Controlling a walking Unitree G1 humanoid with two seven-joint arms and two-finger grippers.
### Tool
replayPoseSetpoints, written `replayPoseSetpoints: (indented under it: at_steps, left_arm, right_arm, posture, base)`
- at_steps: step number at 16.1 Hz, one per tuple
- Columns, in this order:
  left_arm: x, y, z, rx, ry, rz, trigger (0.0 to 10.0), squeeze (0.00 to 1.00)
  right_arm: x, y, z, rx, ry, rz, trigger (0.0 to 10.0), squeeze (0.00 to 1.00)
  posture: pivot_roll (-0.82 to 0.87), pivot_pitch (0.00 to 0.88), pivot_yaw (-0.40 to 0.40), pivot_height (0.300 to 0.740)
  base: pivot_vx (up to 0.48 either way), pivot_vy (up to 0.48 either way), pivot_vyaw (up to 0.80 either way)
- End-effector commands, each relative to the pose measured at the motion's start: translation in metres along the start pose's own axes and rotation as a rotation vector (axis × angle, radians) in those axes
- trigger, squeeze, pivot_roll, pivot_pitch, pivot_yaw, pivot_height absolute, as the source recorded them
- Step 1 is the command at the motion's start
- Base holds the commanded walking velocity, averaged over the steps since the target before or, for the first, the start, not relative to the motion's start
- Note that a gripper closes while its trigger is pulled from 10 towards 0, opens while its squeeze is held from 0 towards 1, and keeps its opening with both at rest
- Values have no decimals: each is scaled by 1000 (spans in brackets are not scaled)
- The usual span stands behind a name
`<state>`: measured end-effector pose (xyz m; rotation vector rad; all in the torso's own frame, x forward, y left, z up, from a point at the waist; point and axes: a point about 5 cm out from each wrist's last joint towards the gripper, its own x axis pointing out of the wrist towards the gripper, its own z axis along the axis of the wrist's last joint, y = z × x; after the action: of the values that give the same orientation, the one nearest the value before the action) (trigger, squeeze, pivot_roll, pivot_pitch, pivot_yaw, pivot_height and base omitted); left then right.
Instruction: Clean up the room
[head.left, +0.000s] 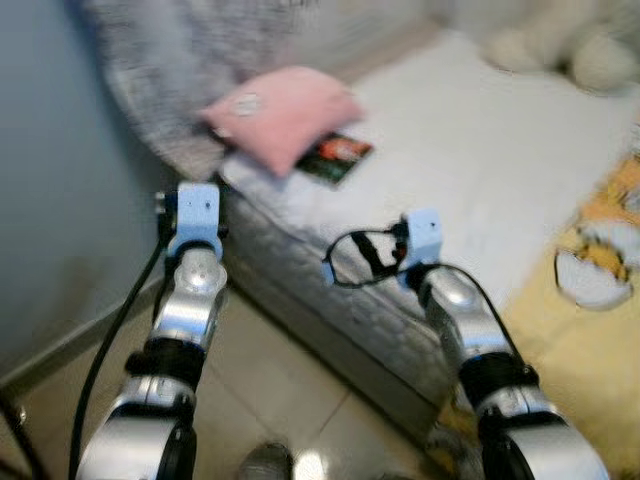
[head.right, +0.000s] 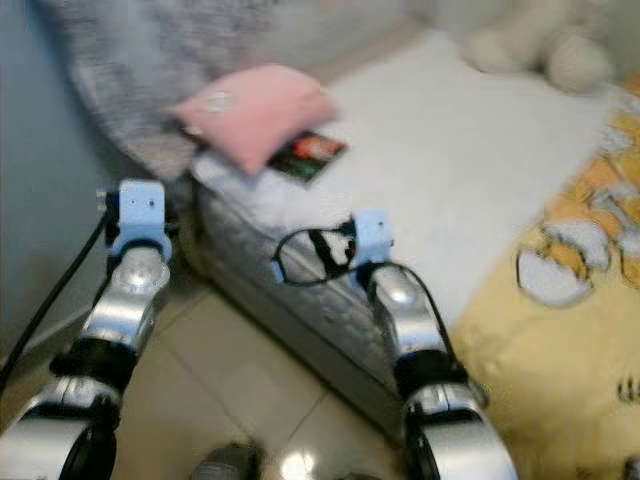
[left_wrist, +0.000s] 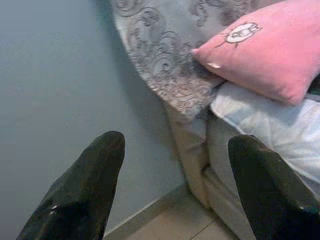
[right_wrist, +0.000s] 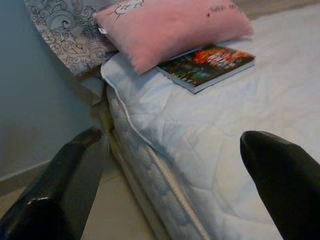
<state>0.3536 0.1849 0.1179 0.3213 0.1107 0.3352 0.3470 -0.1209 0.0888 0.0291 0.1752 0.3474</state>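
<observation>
Black fingers stand apart on both the left gripper (left_wrist: 172, 175) and right gripper (right_wrist: 170, 170), empty, near the bed (right_wrist: 210, 150) edge over tiled floor (head.left: 270, 400). Beyond, the book (right_wrist: 206, 66), likely stiff, light and slick-covered, lies flat on the white mattress, 1 corner tucked under the soft pink pillow (right_wrist: 170, 25); its free edge looks best to pinch.

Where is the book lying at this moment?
The book lies flat on the white mattress near its corner, partly tucked under the pink pillow, ahead of the robot and between its two arms.
</observation>
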Motion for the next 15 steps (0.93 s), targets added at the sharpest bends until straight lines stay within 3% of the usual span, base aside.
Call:
replayPoseSetpoints:
  at_steps: [1,3,8,9,10,11,12,14,15]
  left_arm:
    - [-1,-3,6,31,-20,-11,10000,0]
    - [-2,-1,10,58,-13,-17,10000,0]
    - [-11,6,4,22,-14,-21,10000,0]
    - [-22,16,-6,66,-19,-47,10000,0]
    - [-52,28,-3,-59,-116,-190,10000,0]
    - [-73,29,5,-107,-203,-282,10000,0]
    - [-88,32,9,-134,-245,-292,10000,0]
    - [-99,34,9,-177,-235,-248,10000,0]
    - [-91,40,9,-193,-223,-171,10000,0]
  right_arm:
    - [0,-8,7,-25,-29,-34,10000,0]
    - [-2,-13,4,-20,-18,-53,10000,0]
    - [-2,-16,0,3,-12,-64,10000,0]
    - [-7,-22,-2,-4,-11,-77,10000,0]
    - [-33,-39,-12,-80,-5,-69,10000,0]
    - [-49,-44,-19,-115,-2,-54,10000,0]
    - [-58,-47,-23,-115,-6,-56,10000,0]
    - [-69,-52,-27,-117,-18,-80,10000,0]
    - [-68,-51,-30,-95,-17,-90,10000,0]
  posture:
    - [-43,43,-4,740]
    - [-38,35,-3,740]
    - [-37,20,0,740]
    - [-38,16,-2,740]
    - [-16,16,-5,740]
    - [-6,19,-7,740]
    - [-15,19,-3,740]
    - [-2,17,-17,740]
    - [0,15,-16,740]
  base:
    - [0,-465,631]
    - [0,-461,631]
    - [0,0,631]
    - [0,0,631]
    - [0,0,631]
    - [0,0,625]
    - [0,0,625]
    - [0,0,628]
    - [0,0,625]
